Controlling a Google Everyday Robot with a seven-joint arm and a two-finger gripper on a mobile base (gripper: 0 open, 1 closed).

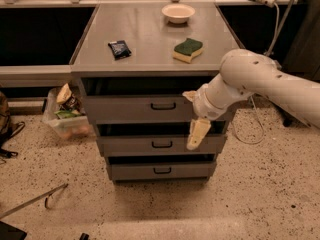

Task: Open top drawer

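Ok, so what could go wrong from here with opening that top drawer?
The gripper hangs right of and below the small black handle of the top drawer, in front of the middle drawer, so it may catch the wrong one. The handle is a thin loop, easy to slip off. A hard tug might jolt the sponge and bowl on top.

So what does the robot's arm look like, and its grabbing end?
A thick white arm of smooth rounded segments, with a few small dark dots. Its cream-coloured pincer, in front of the grey metal drawer stack at its right side, looks flat.
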